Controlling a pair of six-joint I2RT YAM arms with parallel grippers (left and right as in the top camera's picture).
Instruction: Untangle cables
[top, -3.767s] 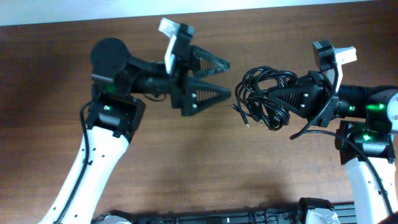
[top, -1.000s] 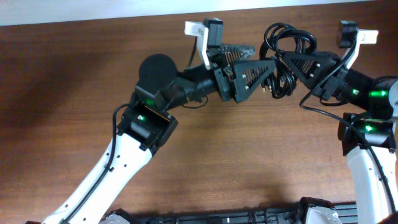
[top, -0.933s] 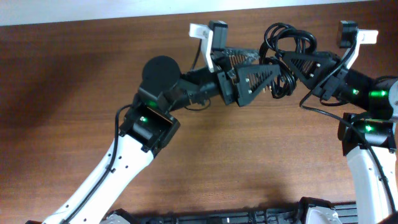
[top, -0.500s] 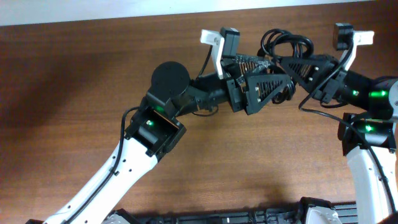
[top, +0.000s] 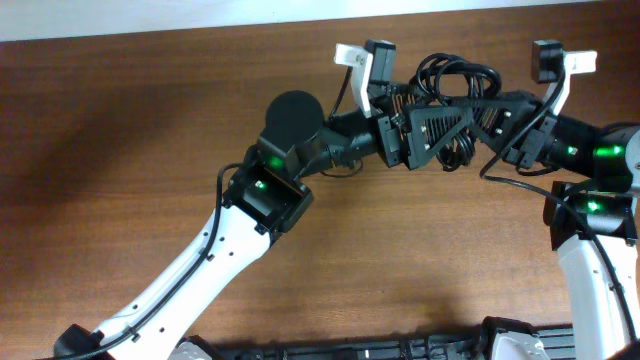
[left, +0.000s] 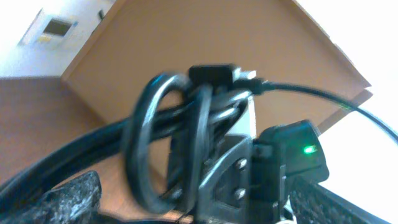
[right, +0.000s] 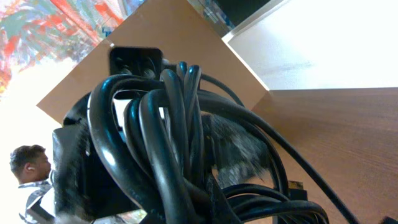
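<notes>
table: brown wood (top: 120, 150), under left gripper (top: 462, 98) and right gripper (top: 470, 118)
wall: white strip (top: 150, 18), beyond both
panel: tan board (right: 186, 43), behind right gripper
painting: colorful (right: 56, 25), up-left of it
person: dark hair (right: 28, 158), low left

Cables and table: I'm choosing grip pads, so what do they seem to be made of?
The cables look like rubber- or plastic-jacketed cord, glossy black: soft highlights run along their smooth curves. The table looks like wood or wood-look laminate, brown and matte, with faint streaky grain; I cannot tell which.
</notes>
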